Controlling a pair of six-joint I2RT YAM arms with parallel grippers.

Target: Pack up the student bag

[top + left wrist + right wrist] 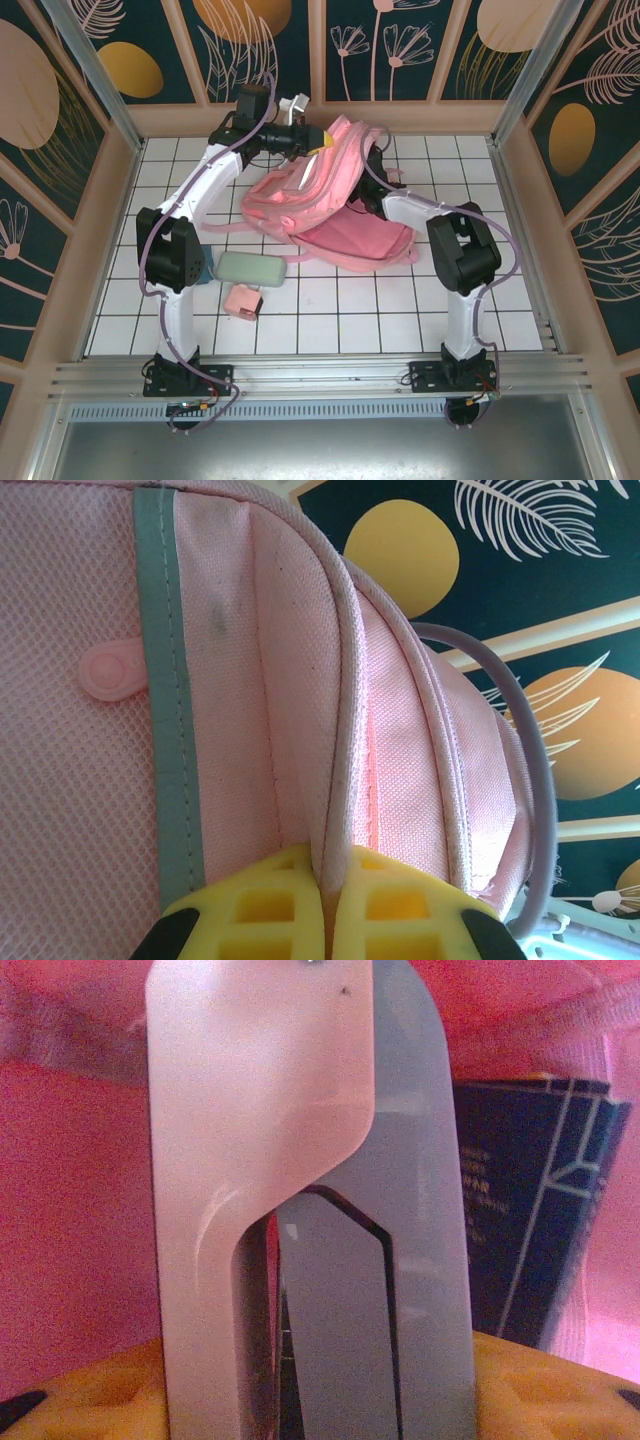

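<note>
In the top view the left arm (205,185) stretches from lower left to upper centre. Its left gripper (316,140) is pinched tight on a piped edge of the student bag (310,195), which lies mid-frame on the tiled table (400,310). The right arm (460,250) bends leftward into the bag. There the right gripper (320,1400) clasps a white and grey object (300,1160) beside a dark blue book (530,1210).

Nothing readable for me right now: my right wrist view catches a few lines of pale lettering on the dark blue cover (530,1210) inside the student bag (70,1260), all too blurred to make out.
</note>
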